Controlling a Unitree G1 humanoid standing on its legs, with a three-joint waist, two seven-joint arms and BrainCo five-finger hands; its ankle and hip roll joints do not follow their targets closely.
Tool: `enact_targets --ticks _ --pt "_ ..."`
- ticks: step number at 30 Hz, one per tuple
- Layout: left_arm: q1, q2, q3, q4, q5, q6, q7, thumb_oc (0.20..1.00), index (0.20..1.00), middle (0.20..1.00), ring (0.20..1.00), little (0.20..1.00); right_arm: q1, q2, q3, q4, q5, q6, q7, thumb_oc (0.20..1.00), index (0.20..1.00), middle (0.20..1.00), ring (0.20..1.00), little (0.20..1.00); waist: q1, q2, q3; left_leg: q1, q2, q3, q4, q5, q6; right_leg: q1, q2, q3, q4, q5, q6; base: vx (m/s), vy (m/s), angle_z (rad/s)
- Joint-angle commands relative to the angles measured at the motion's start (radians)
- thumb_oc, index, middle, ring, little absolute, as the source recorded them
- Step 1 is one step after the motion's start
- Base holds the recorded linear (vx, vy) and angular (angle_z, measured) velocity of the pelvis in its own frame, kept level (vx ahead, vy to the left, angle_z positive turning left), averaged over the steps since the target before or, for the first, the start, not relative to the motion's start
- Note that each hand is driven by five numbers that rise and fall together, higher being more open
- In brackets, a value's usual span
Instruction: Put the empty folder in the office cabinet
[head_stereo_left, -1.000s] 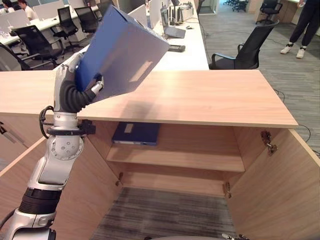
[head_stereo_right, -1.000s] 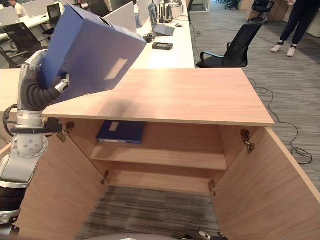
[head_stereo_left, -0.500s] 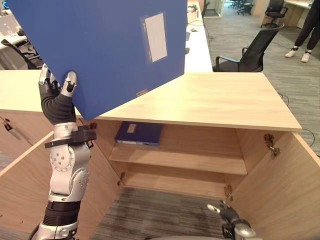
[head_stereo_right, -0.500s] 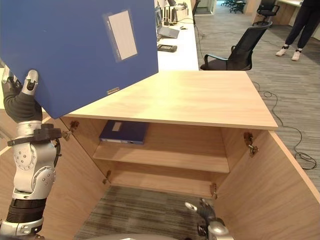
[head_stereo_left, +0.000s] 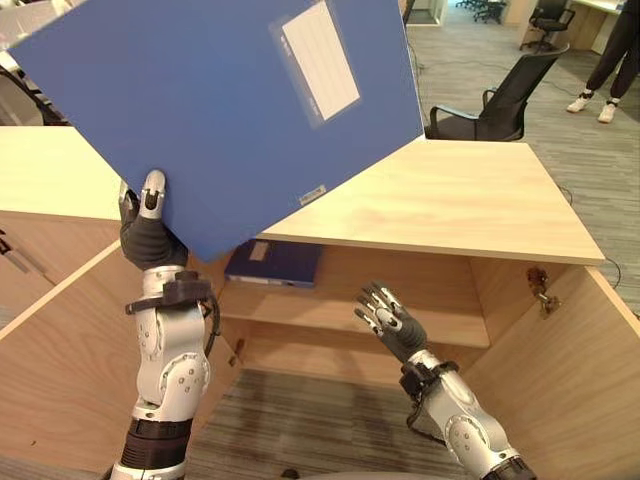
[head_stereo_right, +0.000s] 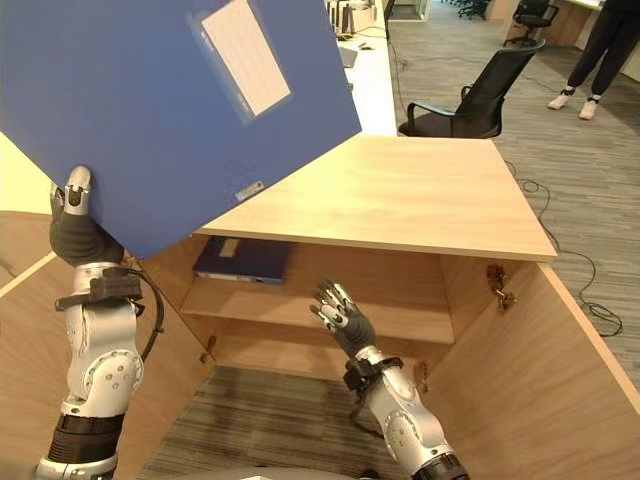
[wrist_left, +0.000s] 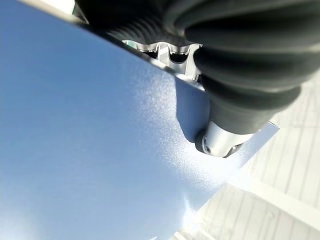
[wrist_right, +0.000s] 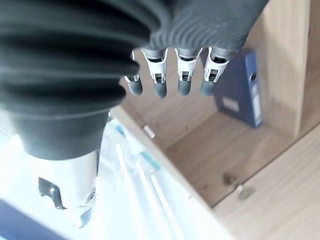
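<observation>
A large blue folder (head_stereo_left: 230, 110) with a pale label is held tilted high above the wooden cabinet's top (head_stereo_left: 450, 200). My left hand (head_stereo_left: 148, 225) pinches its lower corner, the thumb (wrist_left: 225, 135) on the near face and the fingers behind it. My right hand (head_stereo_left: 390, 320) is open with its fingers (wrist_right: 170, 75) straight and spread, empty, in front of the open cabinet's upper shelf (head_stereo_left: 350, 315). A second, darker blue folder (head_stereo_left: 275, 262) lies flat at the left end of that shelf.
Both cabinet doors stand open, the left door (head_stereo_left: 60, 370) and the right door (head_stereo_left: 580, 390). Behind the cabinet are a black office chair (head_stereo_left: 495, 95) and a white desk with devices. A person (head_stereo_left: 610, 50) stands at the far right.
The folder has swung round and tilted further, and my left hand has come a little to the right. My right hand has risen from the bottom edge to shelf height.
</observation>
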Motion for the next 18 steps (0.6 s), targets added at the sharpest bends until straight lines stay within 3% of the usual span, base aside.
enact_targets --ticks 1,18 --pt "-0.053 0.027 -0.003 -0.049 -0.022 -0.031 -0.048 0.200 0.200 0.200 0.200 0.200 -0.092 0.026 0.034 -0.084 0.101 -0.048 0.032 1.000 1.000 1.000 1.000 1.000 -0.010 -0.029 0.010 0.010 -0.004 0.040 0.012 -0.059 -0.009 0.028 -0.020 0.046 0.009 -0.097 0.052 0.00 0.000 0.00" --pt "0.001 -0.017 -0.074 -0.012 -0.039 0.003 -0.074 0.200 0.200 0.200 0.200 0.200 -0.227 0.071 0.087 -0.164 0.160 -0.088 0.014 1.000 1.000 1.000 1.000 1.000 -0.004 -0.030 0.010 0.010 -0.001 0.041 0.012 -0.056 -0.006 0.026 -0.019 0.048 0.010 -0.095 0.048 0.00 0.000 0.00"
